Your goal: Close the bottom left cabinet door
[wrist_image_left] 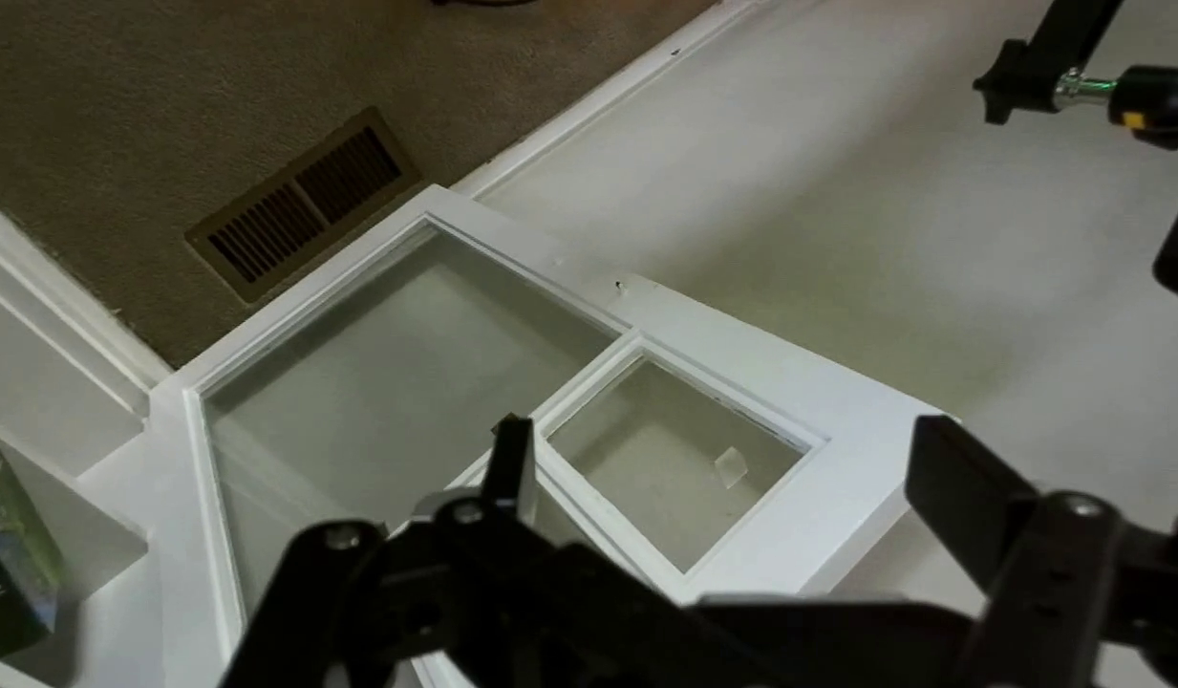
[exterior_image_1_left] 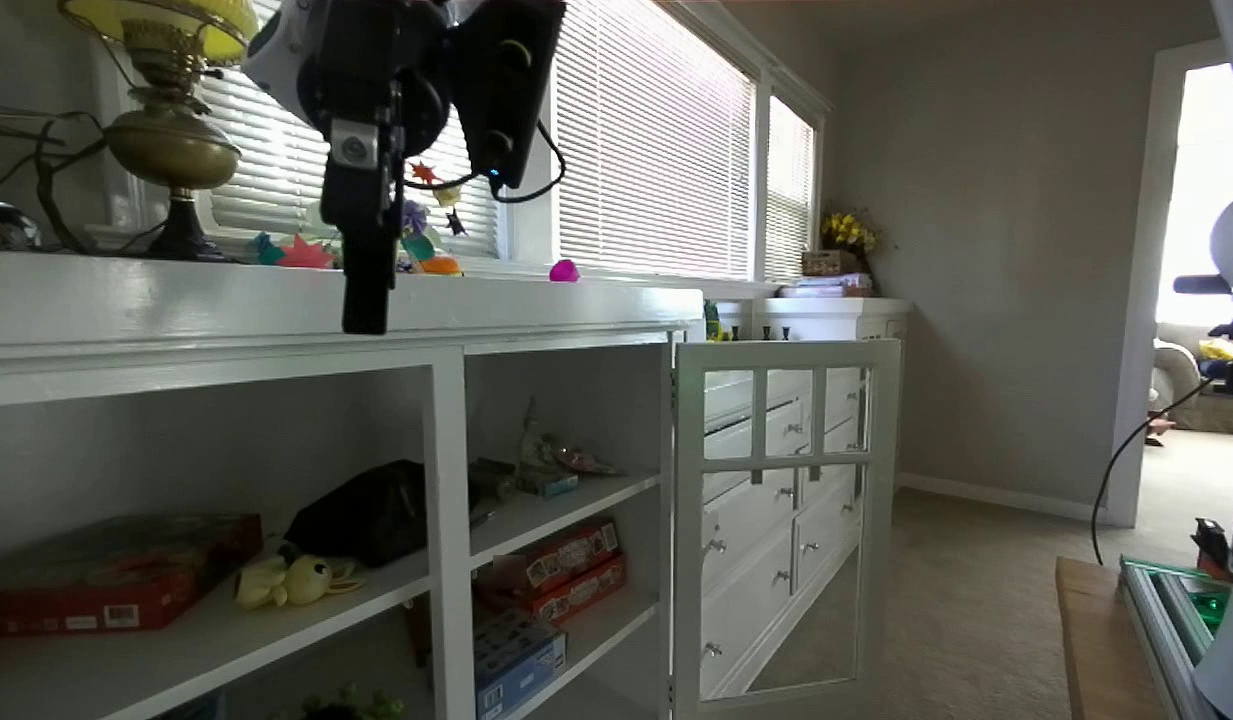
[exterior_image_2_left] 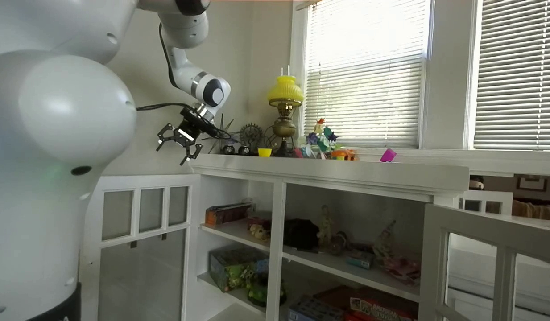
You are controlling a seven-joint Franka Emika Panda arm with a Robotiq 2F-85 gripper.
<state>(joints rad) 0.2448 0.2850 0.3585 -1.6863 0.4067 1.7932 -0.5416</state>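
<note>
- White links form the arm [exterior_image_2_left: 185, 73], whose thick base [exterior_image_2_left: 34, 200] fills the left side of an exterior view and runs out past its upper edge.
- Down from that edge comes the forearm [exterior_image_2_left: 185, 31], dropping toward the left end of the cabinet [exterior_image_2_left: 328, 171] and bending at the wrist [exterior_image_2_left: 214, 93].
- Below the wrist the gripper [wrist_image_left: 727, 468] points downward, slanting to the left of that exterior picture.
- Its black fingers [wrist_image_left: 961, 478] are spread wide and grip nothing.
- Both fingertips hang above the top rail of the bottom left cabinet door [exterior_image_2_left: 143, 236], apart from it.
- That door stands swung out at the cabinet's left end, glass panes in a white frame; the base hides part of its outer side.
- From the wrist view the door lies beneath the gripper, its top outer corner next to the finger on the right of the picture, with a floor vent [wrist_image_left: 302, 205] just past its lower end.
- Side-on in an exterior view, the gripper hangs straight down across the line of the cabinet's top edge.
- The right door [exterior_image_1_left: 786, 462] stands open in both exterior views.
</note>
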